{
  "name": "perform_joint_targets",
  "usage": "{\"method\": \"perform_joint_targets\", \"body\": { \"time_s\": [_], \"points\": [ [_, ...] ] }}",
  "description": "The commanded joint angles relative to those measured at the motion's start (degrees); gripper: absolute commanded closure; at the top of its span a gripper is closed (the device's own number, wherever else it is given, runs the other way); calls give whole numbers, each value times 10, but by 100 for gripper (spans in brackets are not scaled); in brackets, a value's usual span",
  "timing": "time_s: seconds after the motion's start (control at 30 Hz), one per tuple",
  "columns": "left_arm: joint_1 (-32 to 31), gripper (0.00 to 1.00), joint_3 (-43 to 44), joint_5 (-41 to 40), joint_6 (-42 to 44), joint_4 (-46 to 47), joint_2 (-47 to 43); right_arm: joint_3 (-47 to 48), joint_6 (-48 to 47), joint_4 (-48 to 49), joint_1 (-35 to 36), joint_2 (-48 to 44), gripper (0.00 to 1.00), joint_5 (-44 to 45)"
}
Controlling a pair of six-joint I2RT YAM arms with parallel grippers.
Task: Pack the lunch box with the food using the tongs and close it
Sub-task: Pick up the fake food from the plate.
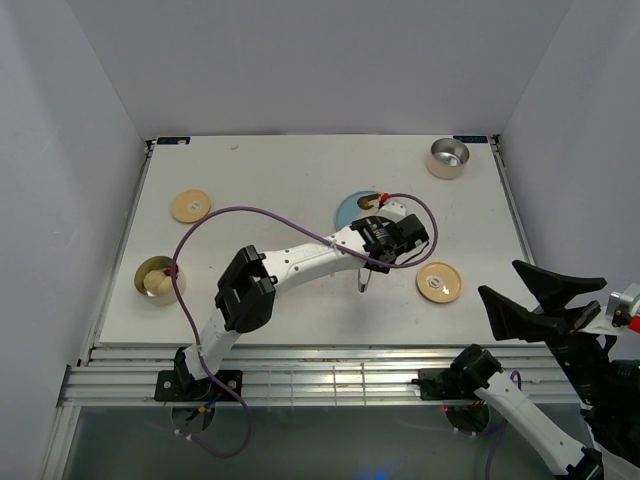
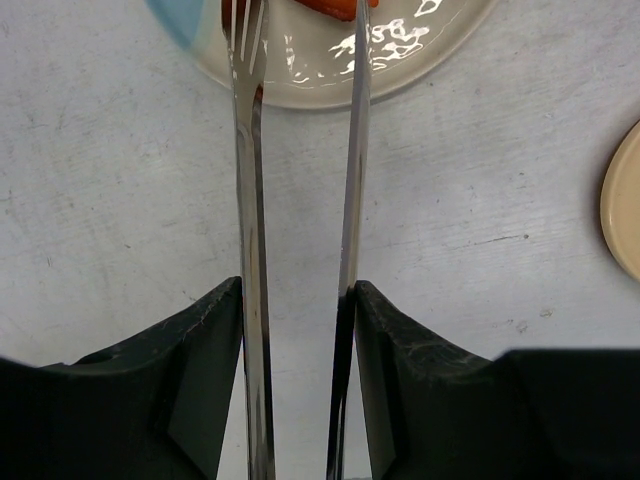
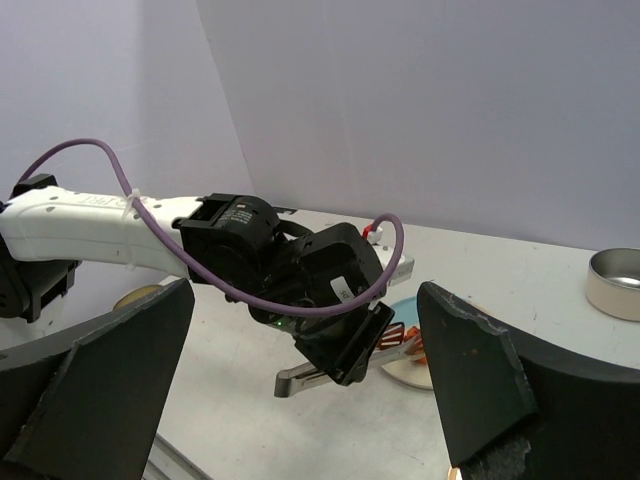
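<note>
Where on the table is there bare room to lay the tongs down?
Widest bare patch: the far strip between the left tan disc and the blue plate. Also bare: right side between the steel cup and the right tan disc. Crowded around the plate, where the left gripper holds the tongs.

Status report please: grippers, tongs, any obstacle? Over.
Left gripper part open, holding tongs, tips at orange-red food on plate. Right gripper open, off to the side. No obstacle seen.
</note>
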Motion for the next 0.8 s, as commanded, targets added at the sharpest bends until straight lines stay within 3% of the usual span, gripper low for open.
{"method": "perform_joint_targets", "body": {
  "time_s": [0.0,0.4,0.77],
  "points": [
    [-2,44,-8,-17,-16,-18,-23,15,3,5,3,-54,2,-4],
    [7,44,-20,-50,-32,-51,-39,25,9,-2,2,-59,2,-5],
    [5,44,-15,-19,-15,-17,-50,25,6,-5,2,-58,1,1]
  ]
}}
